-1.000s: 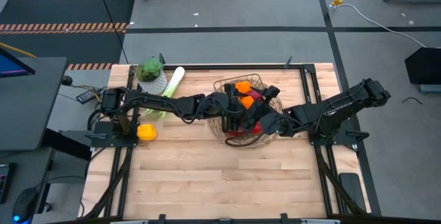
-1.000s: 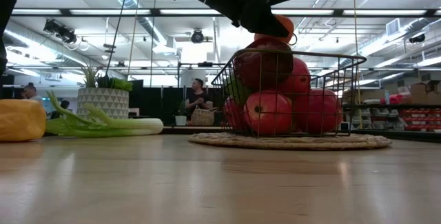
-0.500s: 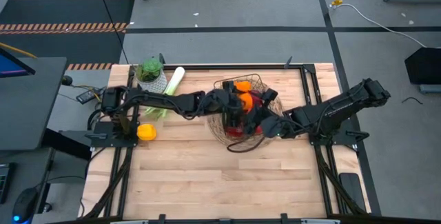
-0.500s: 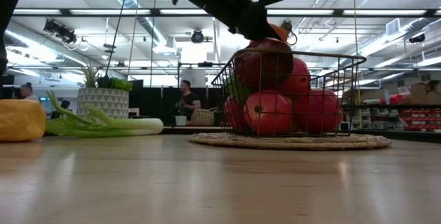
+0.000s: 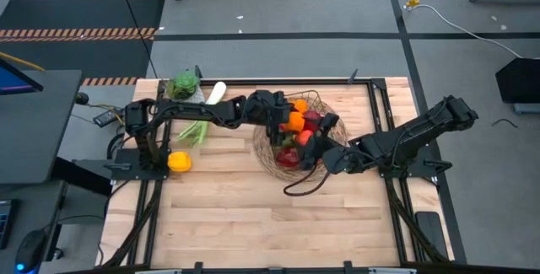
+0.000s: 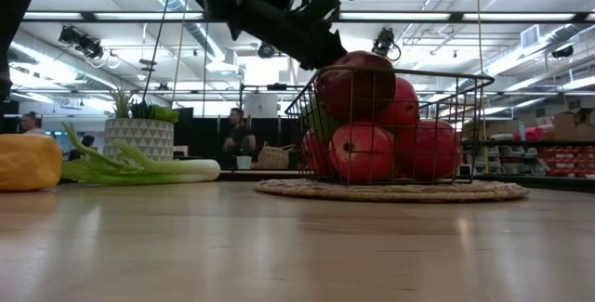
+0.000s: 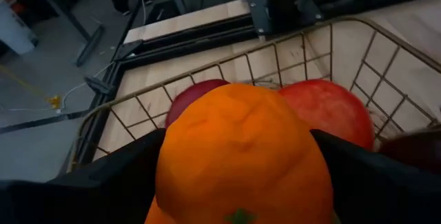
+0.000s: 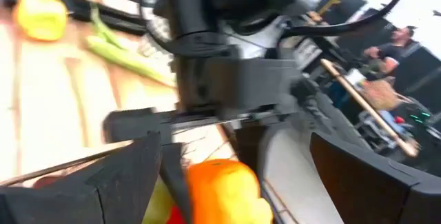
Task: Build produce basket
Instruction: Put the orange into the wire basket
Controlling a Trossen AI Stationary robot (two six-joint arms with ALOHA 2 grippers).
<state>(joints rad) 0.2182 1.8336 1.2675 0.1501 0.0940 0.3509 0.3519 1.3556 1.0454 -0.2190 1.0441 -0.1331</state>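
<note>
Clearly the orange (image 7: pixel 242 160) sits clamped in the left pincer (image 5: pixel 287 122) over the basket (image 5: pixel 316 99), above the piled apples (image 6: pixel 361 152). Lower it into a hollow before letting go, lest it roll. Right pincer (image 5: pixel 310 152), fingers spread, waits beside the rim; leek (image 6: pixel 158 168) remains on the desk (image 5: pixel 253 215).

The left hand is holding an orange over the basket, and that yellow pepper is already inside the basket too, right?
Not quite. The yellow pepper lies on the table by the left arm's base, outside the basket, as the high view shows. The left hand does hold an orange over the basket.
</note>
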